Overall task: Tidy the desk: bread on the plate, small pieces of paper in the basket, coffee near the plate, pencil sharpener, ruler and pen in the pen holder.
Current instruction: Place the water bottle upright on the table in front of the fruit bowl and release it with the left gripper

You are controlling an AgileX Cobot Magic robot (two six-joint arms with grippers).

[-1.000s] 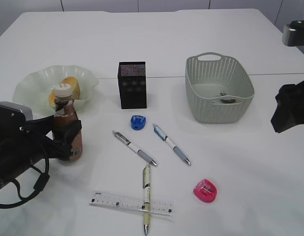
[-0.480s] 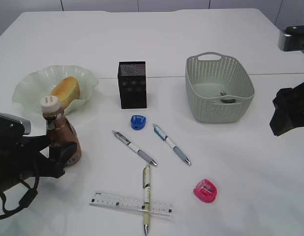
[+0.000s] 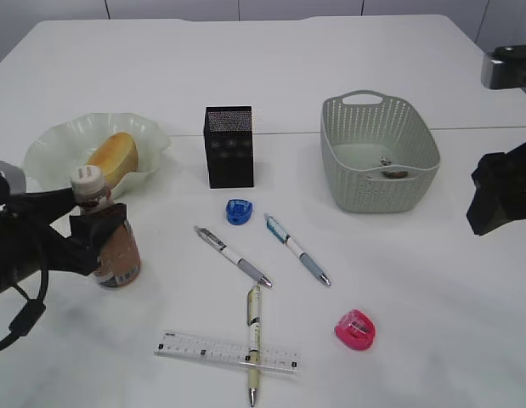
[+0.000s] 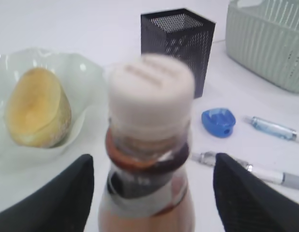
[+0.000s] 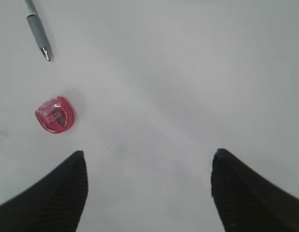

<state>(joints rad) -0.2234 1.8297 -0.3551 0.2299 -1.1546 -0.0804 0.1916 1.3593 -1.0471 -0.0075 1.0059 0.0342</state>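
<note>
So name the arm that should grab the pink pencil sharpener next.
Right. Its open tool hovers empty with the pink pencil sharpener close below in its wrist view; the left tool straddles the coffee bottle across the table.

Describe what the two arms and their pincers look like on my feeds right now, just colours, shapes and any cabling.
Both arms are black. The left pincer has broad, blocky matte-black fingers tapering to rounded tips, and a black cable loops beneath the left arm. The right pincer has the same black fingers, faintly ribbed in texture. A grey block sits above it at the frame edge. No markings are visible.
</note>
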